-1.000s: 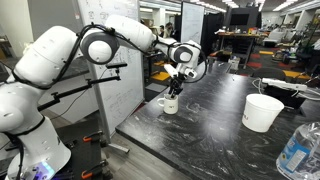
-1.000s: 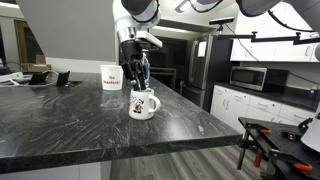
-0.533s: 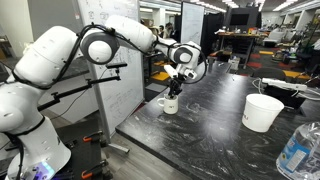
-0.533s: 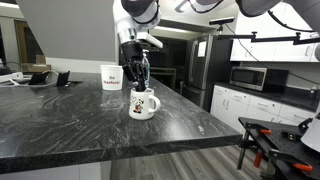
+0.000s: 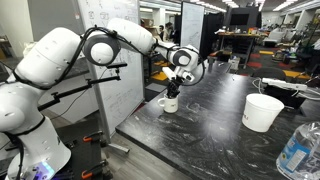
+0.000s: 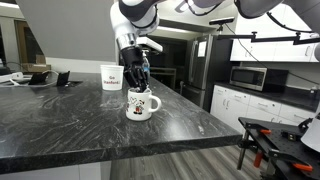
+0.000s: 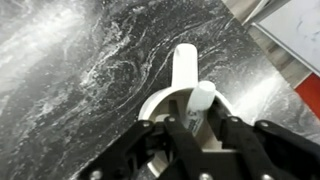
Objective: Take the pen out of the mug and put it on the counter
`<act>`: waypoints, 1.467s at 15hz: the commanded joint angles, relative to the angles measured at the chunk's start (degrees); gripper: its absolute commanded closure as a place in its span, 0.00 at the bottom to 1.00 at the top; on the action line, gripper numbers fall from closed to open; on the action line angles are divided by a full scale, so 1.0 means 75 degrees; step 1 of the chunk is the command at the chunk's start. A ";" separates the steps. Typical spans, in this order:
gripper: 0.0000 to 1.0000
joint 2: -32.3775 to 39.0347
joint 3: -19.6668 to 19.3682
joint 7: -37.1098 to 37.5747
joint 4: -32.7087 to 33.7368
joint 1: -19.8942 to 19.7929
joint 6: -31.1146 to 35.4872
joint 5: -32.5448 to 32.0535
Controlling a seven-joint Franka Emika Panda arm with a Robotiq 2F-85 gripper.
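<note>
The small white mug (image 5: 170,104) stands on the black marbled counter (image 5: 215,135) near its edge, and shows in both exterior views (image 6: 141,105). My gripper (image 5: 173,91) (image 6: 138,84) points down at a tilt with its fingertips inside the mug's mouth. In the wrist view the mug's rim (image 7: 152,104) and handle show from above. The pen's pale end (image 7: 202,98) sticks up between my fingers (image 7: 197,125), which are still closing on it. The pen's reddish part is hidden in the mug.
A larger white handleless tub (image 5: 262,112) (image 6: 111,77) stands further along the counter. A clear plastic bottle (image 5: 298,150) is at the near corner. A white board (image 5: 118,75) stands beside the counter's edge. Kitchen cabinets and a microwave (image 6: 248,77) are behind.
The gripper has shifted very slightly sideways over the mug. The mug looks nudged a hair with it. My fingers are also lower and closer together.
</note>
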 commanded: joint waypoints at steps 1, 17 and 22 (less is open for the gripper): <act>0.77 0.0036 -0.0091 0.0243 0.0050 0.0085 -0.0196 0.0073; 0.94 -0.1807 -0.0138 -0.0041 -0.2097 0.0434 0.1367 -0.0600; 0.94 -0.3057 -0.0177 0.0396 -0.4247 0.0639 0.3272 -0.0868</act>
